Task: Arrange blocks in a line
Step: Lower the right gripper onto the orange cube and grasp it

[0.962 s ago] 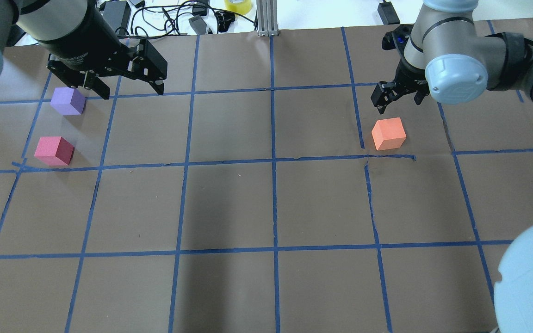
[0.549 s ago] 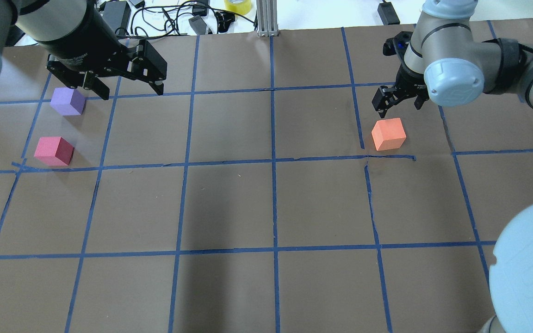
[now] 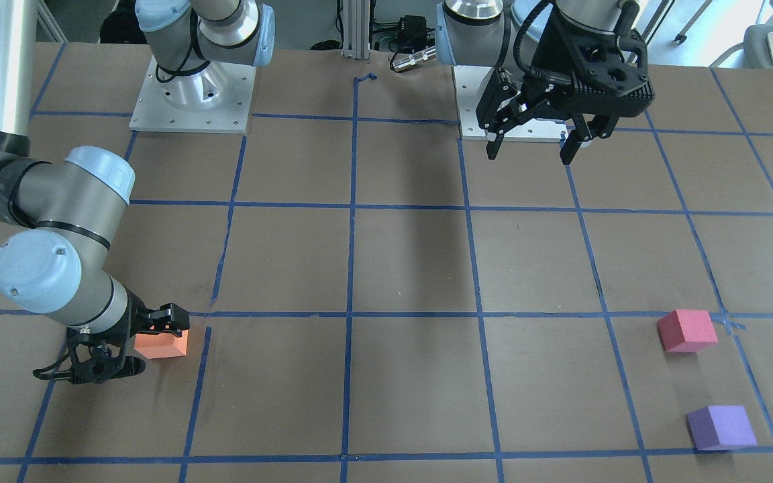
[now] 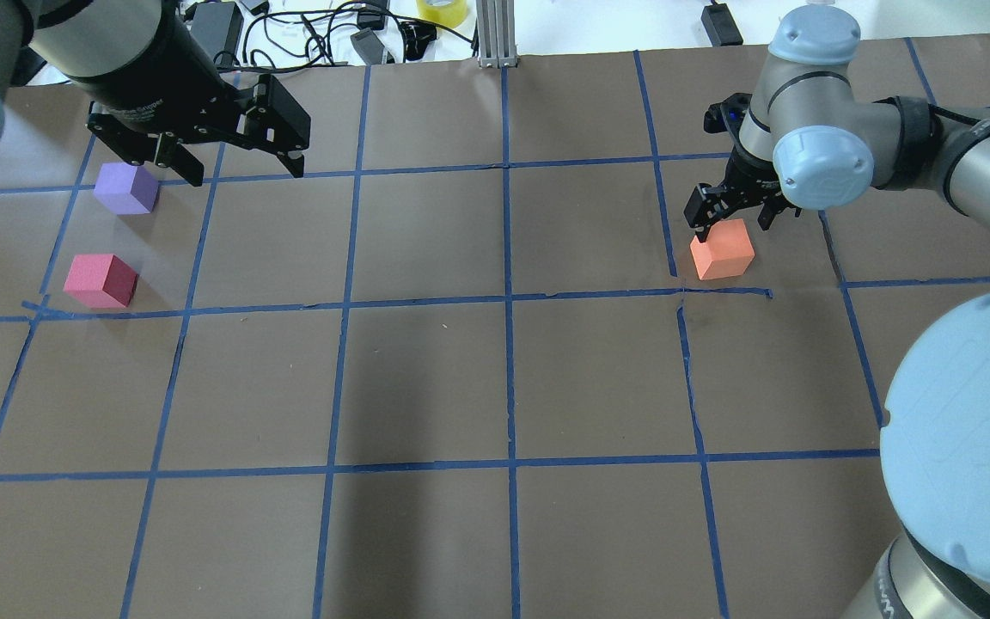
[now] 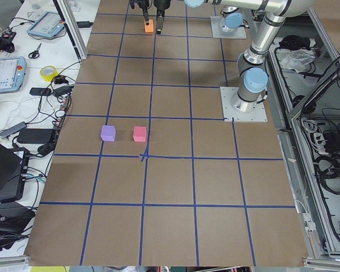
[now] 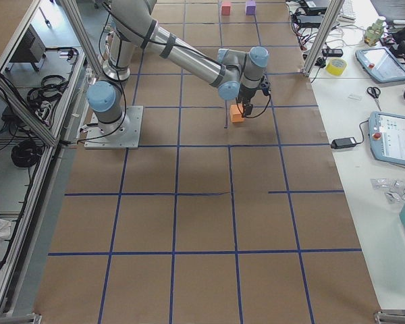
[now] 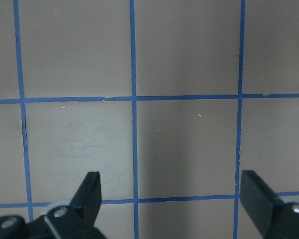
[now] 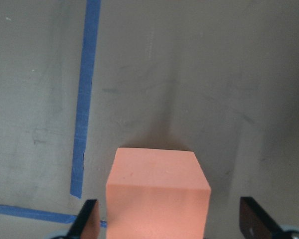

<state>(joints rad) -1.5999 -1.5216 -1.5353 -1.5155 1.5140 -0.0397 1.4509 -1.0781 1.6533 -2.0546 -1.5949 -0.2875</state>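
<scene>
Blocks: three equal cubes on a brown table gridded with blue tape.

Front-facing view: the orange block lies alone on the robot's right. The right gripper brackets it, fingers spread on either side. The pinkish-red block and purple block sit near each other on the robot's left, well apart from the orange one. The left gripper hangs above bare paper, spread and holding nothing.

Overhead view: same layout, with the right fingertips straddling the orange cube's far edge.

Side views: too small to judge either claw.

Left wrist view: both fingers stand wide, with only tape lines between them.

Right wrist view: the orange cube is centred between the fingers with a gap on each side, so no contact yet.

Handling, as a judgement: the matte, foam-like cubes look light, slightly yielding and not slippery. A modest squeeze on two opposite flat faces, centred and low, should hold without crushing or twisting.
</scene>
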